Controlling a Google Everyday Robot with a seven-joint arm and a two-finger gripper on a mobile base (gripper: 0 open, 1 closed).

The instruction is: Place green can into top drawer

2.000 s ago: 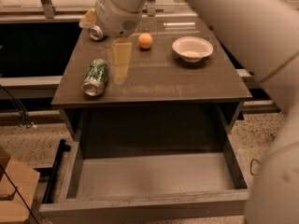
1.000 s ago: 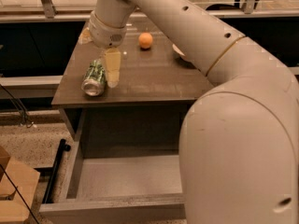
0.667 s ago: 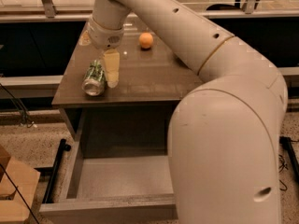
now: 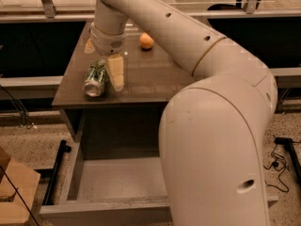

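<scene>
Camera view: the green can [image 4: 94, 78] lies on its side at the upper left of the frame, on the surface [image 4: 155, 76] near its front-left corner. The gripper [image 4: 115, 74] hangs just right of the can, touching or nearly so. It is wide open, and has no hold on the can yet. The top drawer [image 4: 106, 210] stands pulled out below, with nothing visible inside. An orange [image 4: 146, 41] sits farther back. The main risk I see is that a sideways nudge rolls the can off the left edge before it is gripped.
</scene>
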